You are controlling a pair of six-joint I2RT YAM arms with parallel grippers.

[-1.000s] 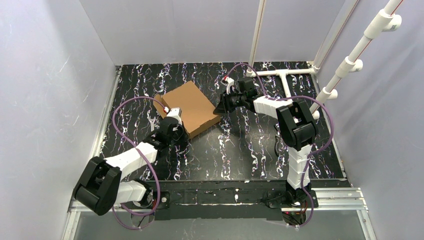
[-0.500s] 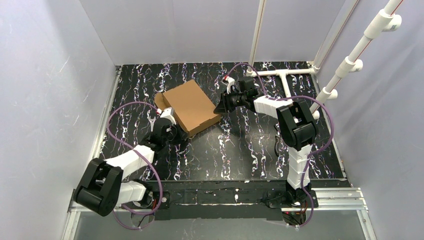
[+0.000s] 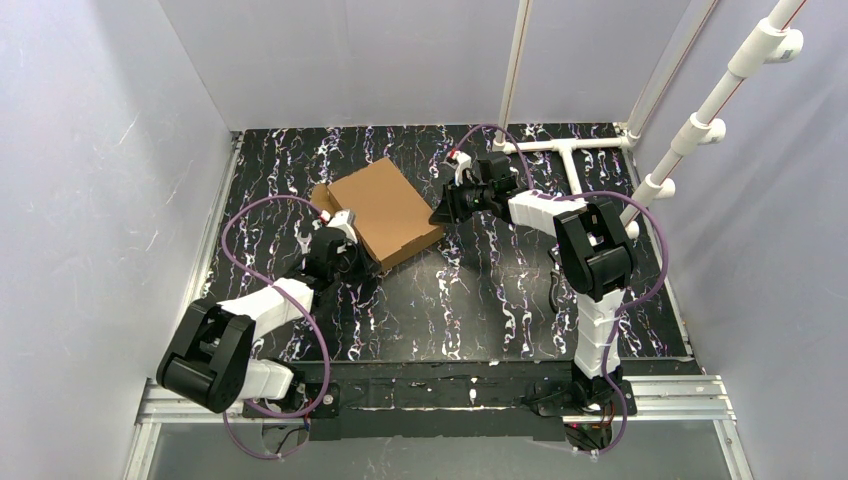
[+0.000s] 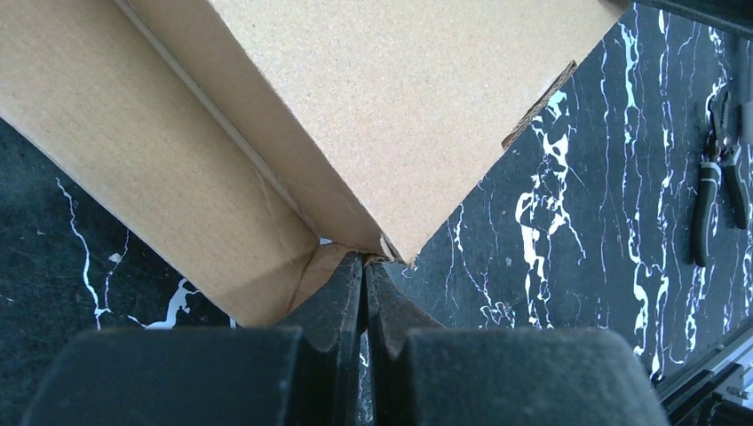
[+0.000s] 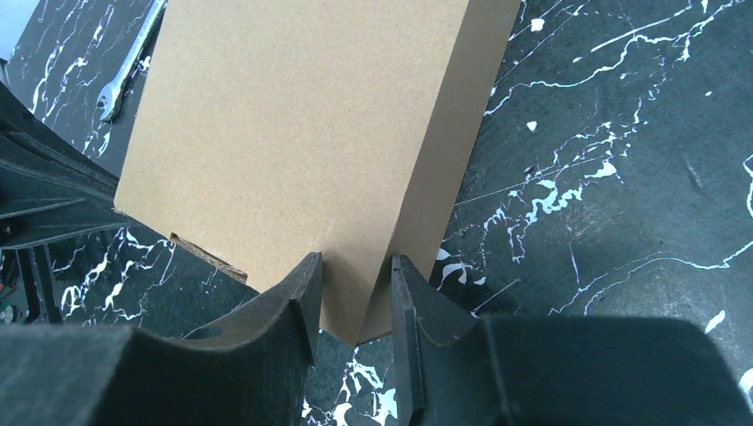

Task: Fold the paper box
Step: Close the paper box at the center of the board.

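The paper box (image 3: 385, 208) is plain brown cardboard, folded up with its lid down, lying skewed on the black marbled table. My left gripper (image 3: 365, 262) is shut, and in the left wrist view (image 4: 364, 259) its tips press against the near bottom corner of the box (image 4: 400, 115). My right gripper (image 3: 438, 217) is partly closed, and in the right wrist view (image 5: 355, 284) its two fingers grip the right corner of the box (image 5: 293, 133).
A wrench (image 3: 303, 243) lies left of the box, also seen in the right wrist view (image 5: 133, 58). Pliers (image 4: 717, 177) lie on the table to the right (image 3: 554, 287). A white pipe frame (image 3: 570, 150) stands at the back right.
My left gripper has barely moved and still sits at the near corner. The right gripper and box shifted only slightly.
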